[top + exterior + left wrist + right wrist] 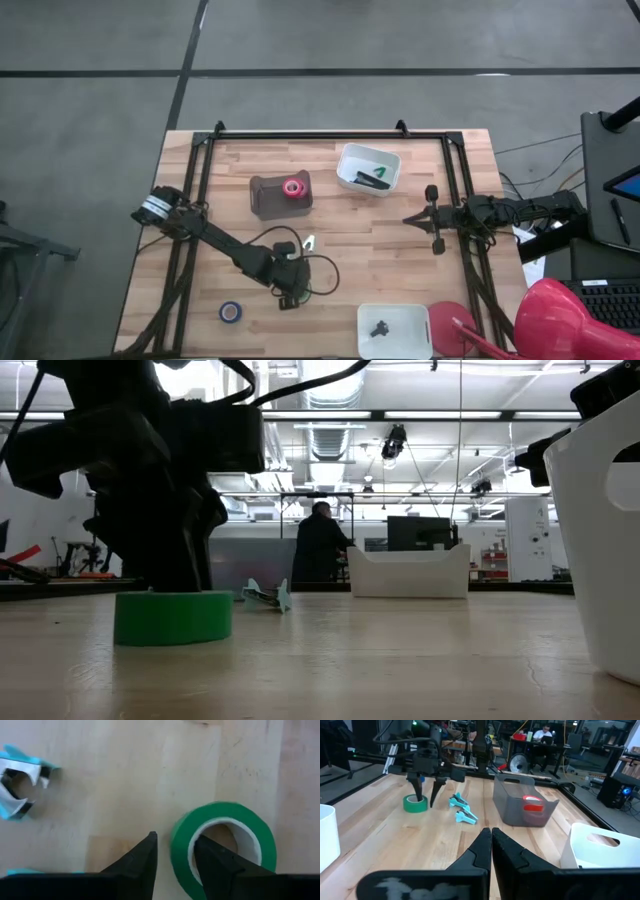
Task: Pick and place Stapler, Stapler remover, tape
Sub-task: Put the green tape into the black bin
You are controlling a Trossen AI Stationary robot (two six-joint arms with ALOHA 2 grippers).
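Green tape point(223, 850) on the desk's point(400, 250) 6 o'clock side is mid-pickup: the left tool point(175, 856), fingers apart, straddles its wall and should next close and lift, while the right tool point(491, 840) waits pressed together at 3 o'clock.

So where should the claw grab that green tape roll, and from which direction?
Grip the green tape roll by its ring wall, from straight above. It lies flat with the hole up, so one finger goes inside and one outside, as the left claw stands now.

The green tape point(223, 847) runs off the wrist picture's edge (its blur perhaps motion).
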